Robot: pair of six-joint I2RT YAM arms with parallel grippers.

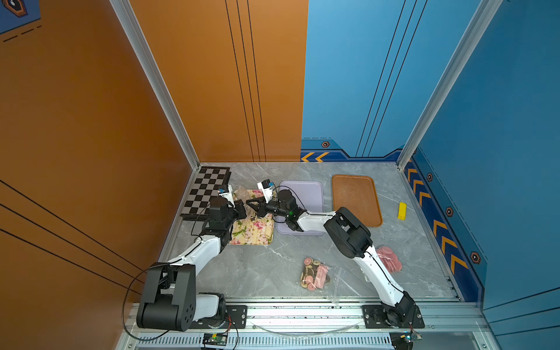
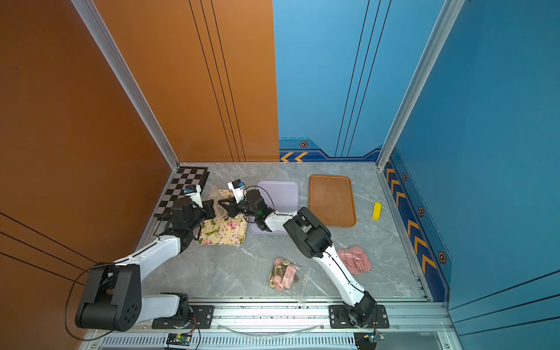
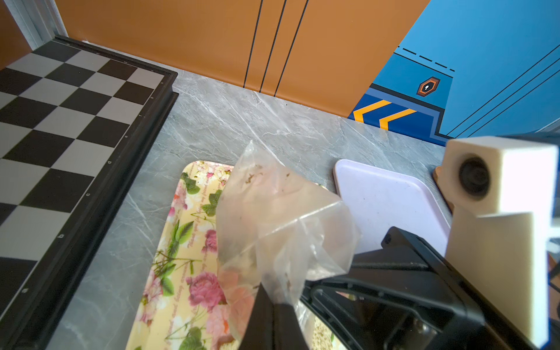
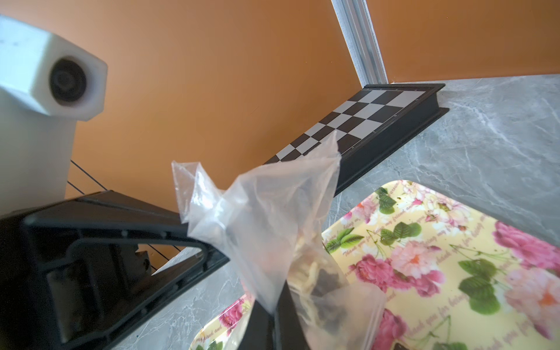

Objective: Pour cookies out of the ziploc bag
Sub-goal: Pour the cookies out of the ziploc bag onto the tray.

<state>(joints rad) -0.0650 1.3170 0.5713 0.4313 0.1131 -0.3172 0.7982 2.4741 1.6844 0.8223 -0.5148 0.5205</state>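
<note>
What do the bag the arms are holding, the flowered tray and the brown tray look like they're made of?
The bag looks like thin clear plastic film: crinkled and see-through. The flowered tray is likely hard plastic or melamine: smooth printed roses, slight gloss. The brown tray has a leather-like mottled, matte surface; its real material is unclear.

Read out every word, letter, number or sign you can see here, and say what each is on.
"b", "c", "d": frame of the chessboard; other edge marks too small.
"Thank you for being my friend": cursive on the floral tray, blurred, reading uncertain.
Orange chevrons and hexagon badge: blue wall, no words.
ziploc bag: no print visible.
</note>
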